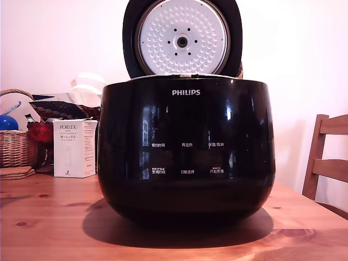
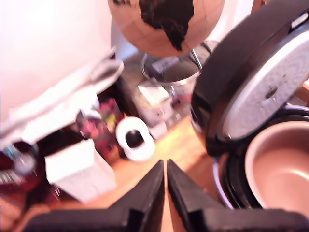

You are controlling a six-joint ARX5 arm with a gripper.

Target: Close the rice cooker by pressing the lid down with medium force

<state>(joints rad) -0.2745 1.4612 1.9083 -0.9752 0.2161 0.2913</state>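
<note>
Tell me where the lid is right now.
In the exterior view the lid stands open and upright at top centre, behind the rice cooker, its dimpled inner plate facing the camera.

lid (image 1: 182, 37) top cropped; clutter (image 2: 87, 130) blurred

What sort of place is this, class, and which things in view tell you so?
Probably a home dining or kitchen area: a rice cooker with its lid raised stands on a wooden table, beside a wooden chair, a wicker basket and household clutter.
</note>
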